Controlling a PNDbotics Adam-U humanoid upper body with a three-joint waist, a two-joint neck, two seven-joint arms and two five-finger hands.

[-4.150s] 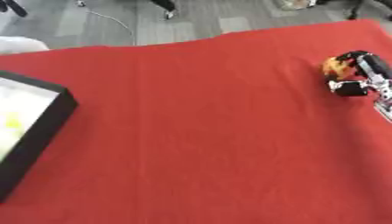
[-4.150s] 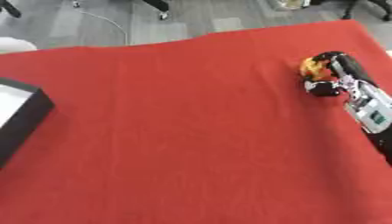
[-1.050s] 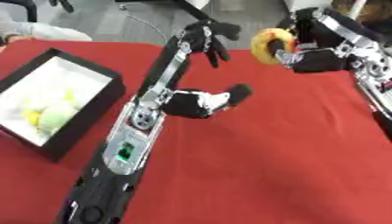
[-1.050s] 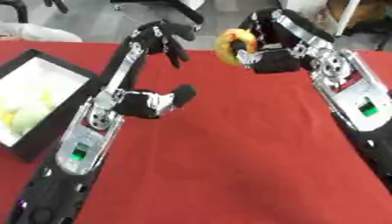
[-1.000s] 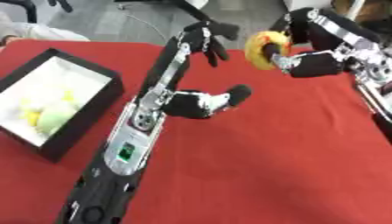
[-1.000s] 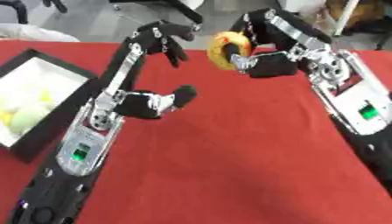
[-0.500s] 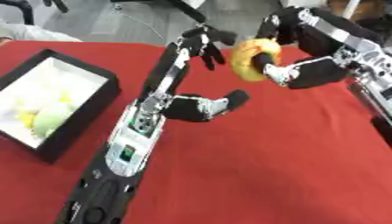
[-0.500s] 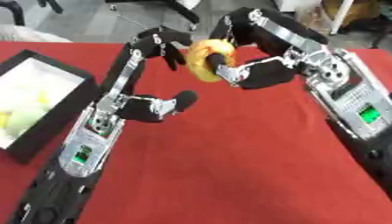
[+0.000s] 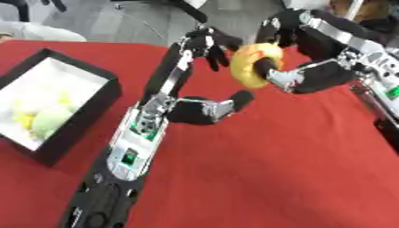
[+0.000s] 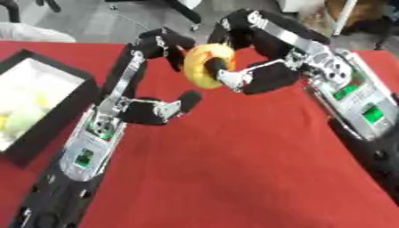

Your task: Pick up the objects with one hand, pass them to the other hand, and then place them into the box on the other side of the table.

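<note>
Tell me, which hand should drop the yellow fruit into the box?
Probably the left hand. The box sits on the robot's left side, next to the left arm. The right hand holds the yellow fruit now, just beside the left hand's open fingers.

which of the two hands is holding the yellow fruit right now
The right hand: its fingers curl round the yellow fruit. The left hand is open beside it, holding nothing.

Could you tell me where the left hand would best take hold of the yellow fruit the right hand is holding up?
Probably by the fruit's near-left side, coming from the left. The right hand has its thumb on the near face and fingers over the far-right edge, so that side is taken. The left hand is open just beside the bare side, thumb below, placed to close across it.
</note>
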